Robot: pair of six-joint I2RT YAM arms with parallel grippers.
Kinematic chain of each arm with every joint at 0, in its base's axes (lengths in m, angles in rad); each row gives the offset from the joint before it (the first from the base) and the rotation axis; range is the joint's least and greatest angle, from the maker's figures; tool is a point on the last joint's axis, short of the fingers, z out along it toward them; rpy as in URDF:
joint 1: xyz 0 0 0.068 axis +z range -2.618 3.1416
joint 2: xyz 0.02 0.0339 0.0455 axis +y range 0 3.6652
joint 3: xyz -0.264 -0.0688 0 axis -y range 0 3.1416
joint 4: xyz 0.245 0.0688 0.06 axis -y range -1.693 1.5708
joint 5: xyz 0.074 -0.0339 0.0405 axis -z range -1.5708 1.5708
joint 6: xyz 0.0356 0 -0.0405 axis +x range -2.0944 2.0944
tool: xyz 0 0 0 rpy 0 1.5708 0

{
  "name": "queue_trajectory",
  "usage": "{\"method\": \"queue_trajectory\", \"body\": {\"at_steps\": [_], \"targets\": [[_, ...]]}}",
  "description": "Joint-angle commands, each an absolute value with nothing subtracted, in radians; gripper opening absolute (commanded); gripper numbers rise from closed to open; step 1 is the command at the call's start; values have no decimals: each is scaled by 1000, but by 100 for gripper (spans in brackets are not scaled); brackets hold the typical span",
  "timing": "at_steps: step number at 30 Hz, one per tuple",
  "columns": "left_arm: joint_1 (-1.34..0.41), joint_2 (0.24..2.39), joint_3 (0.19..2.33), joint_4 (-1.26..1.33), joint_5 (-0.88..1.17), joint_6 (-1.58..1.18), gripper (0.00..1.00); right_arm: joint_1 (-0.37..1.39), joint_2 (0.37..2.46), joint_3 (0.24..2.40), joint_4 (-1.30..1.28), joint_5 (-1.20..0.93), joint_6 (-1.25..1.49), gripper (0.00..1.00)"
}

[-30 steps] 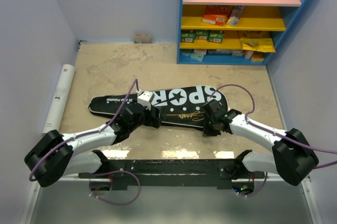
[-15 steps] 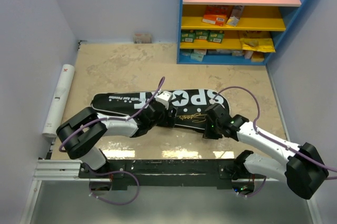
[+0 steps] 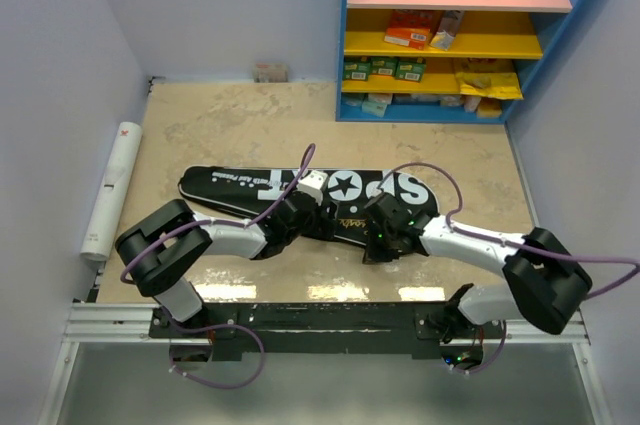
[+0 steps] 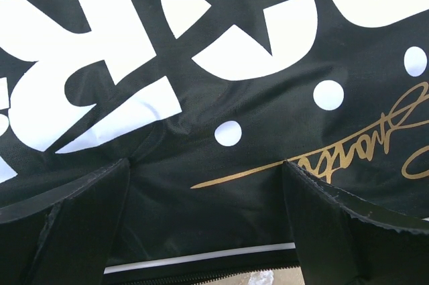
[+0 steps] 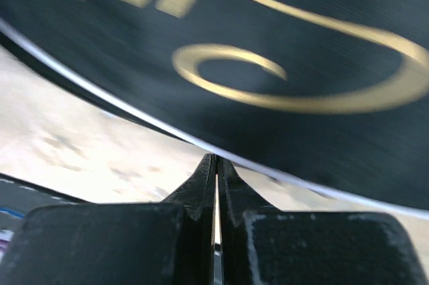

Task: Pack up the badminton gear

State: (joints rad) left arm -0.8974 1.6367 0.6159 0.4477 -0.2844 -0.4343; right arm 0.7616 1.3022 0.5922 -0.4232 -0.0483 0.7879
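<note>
bag (image 3: 225,186) flat mid-table, lengthwise across | left gripper (image 4: 208,231) released wide, straddling bag's near edge | right gripper (image 5: 216,167) clenched, tips at bag's near rim | tube (image 3: 110,185) along left wall, well apart | table (image 3: 230,125) stretches beyond bag's far edge

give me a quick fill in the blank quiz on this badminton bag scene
1. The left claw hangs over the black bag with its jaws ___.
2. The right claw, at the bag's near edge, is ___.
3. The big white letters on the bag spell ___.
4. The long white tube lies off to the robot's ___.

Missing words: open; shut; SPORT; left
</note>
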Motion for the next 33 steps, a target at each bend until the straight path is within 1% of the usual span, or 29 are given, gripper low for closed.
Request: {"method": "queue_trajectory", "body": {"at_steps": [1, 6, 7, 11, 13, 15, 18, 25, 28, 33], "targets": [[-899, 1646, 592, 413, -256, -471, 100, 818, 1392, 689, -241, -94, 854, 0], [-900, 1628, 574, 426, -236, -482, 100, 862, 1518, 716, -89, -80, 948, 0], [-899, 1617, 572, 428, -230, -480, 100, 868, 1540, 715, -8, -81, 965, 0], [-900, 1579, 561, 433, -209, -480, 100, 887, 1641, 715, 165, -57, 1032, 0], [-899, 1542, 555, 442, -186, -485, 100, 891, 1652, 709, 261, -43, 1051, 0], [-899, 1491, 554, 430, -176, -497, 99, 894, 1661, 722, 264, -22, 1055, 0], [-899, 1398, 551, 382, -192, -508, 100, 894, 1658, 733, 201, 17, 1040, 0], [-900, 1177, 597, 163, -294, -526, 100, 885, 1592, 696, 85, 138, 1020, 0], [-900, 1103, 612, 80, -347, -528, 100, 829, 1543, 660, 38, 167, 994, 0], [-902, 1049, 629, -36, -458, -514, 100, 556, 1421, 531, 23, 150, 921, 0]]}}
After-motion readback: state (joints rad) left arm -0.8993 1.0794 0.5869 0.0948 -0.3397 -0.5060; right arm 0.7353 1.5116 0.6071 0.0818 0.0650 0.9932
